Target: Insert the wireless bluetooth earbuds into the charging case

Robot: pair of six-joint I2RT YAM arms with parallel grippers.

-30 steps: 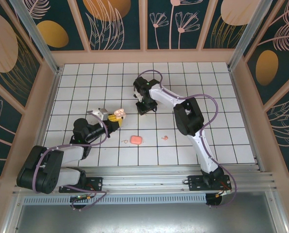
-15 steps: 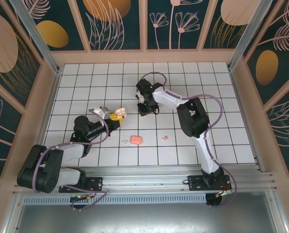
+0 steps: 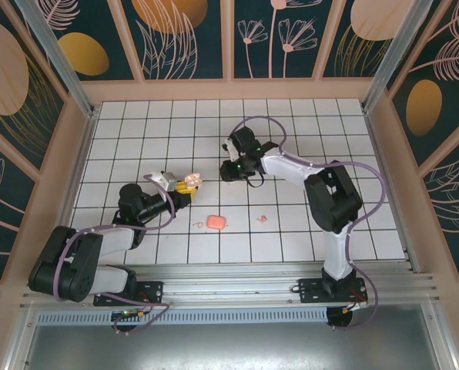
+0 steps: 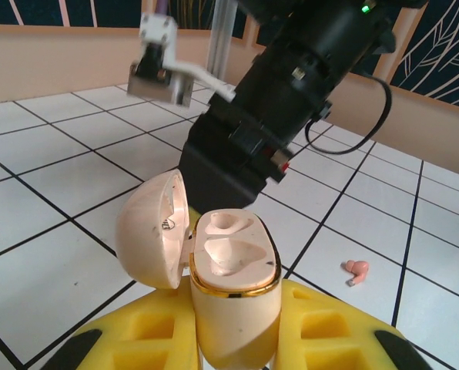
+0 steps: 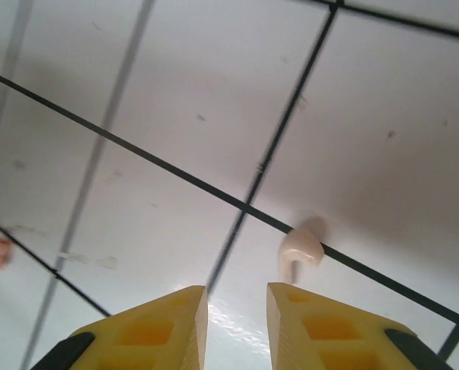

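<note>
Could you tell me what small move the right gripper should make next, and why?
Probably slide the right gripper sideways and forward so its jaws straddle the earbud. The earbud lies on the table just past one fingertip, not in the narrow gap, so closing now would likely miss it.

Under the left claw (image 3: 185, 186) we find a white tabletop (image 3: 137, 123) with a dark grid. Ahead of it and to either side, teal wall panels (image 3: 191, 46) carry peach floral prints.

Three earbuds (image 3: 262, 219) (image 5: 303, 250), two charging cases.
</note>
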